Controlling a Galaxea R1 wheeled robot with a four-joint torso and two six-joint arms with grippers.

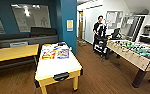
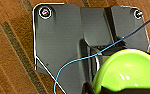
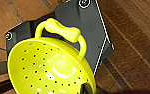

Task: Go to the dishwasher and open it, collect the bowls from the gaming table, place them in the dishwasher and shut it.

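A lime-green bowl hangs over the wooden floor in the left wrist view, with my left gripper shut on its rim. A yellow-green bowl with small holes and a loop handle hangs the same way in the right wrist view, gripped at its rim by my right gripper. The gaming table, white-topped with a pale yellow edge, stands just ahead on the left in the head view. The dishwasher is out of view.
Colourful flat boxes lie on the gaming table's far end. A table-football table stands at the right, with a person at a cart behind it. A yellow wood table, a dark sofa and a blue pillar lie left. Wooden floor runs between the tables.
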